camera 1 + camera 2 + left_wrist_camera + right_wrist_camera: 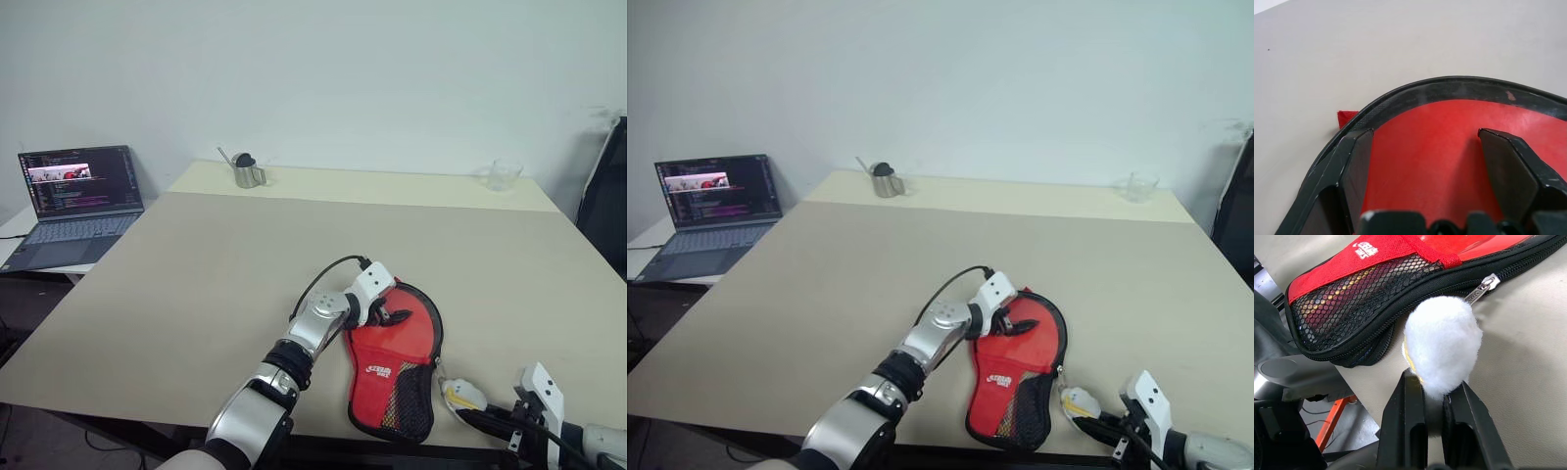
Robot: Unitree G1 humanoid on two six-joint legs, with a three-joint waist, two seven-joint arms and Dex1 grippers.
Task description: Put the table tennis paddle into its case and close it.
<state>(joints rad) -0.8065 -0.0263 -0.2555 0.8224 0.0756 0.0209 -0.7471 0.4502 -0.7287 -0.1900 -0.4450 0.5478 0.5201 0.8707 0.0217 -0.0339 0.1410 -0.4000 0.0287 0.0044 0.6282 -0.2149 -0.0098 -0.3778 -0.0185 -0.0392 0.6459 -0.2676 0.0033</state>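
The red and black case (427,360) lies near the table's front edge, its red flap with a white logo (379,370) and its mesh pocket (1356,298) facing up. The case's red cover lies inside its black zipper rim (1449,88). A striped shape shows dimly through the mesh. My left gripper (397,315) is open, its fingers (1508,166) spread over the case's red cover. My right gripper (1437,387) is at the table's front right, shut on a fluffy white-yellow ball (1442,340) beside the zipper pull (1481,286).
A laptop (78,201) stands open on a side table at the far left. A metal cup (247,171) and a clear glass (504,176) stand at the table's back edge. A dark object (609,196) stands at the right. The case slightly overhangs the front edge (1371,396).
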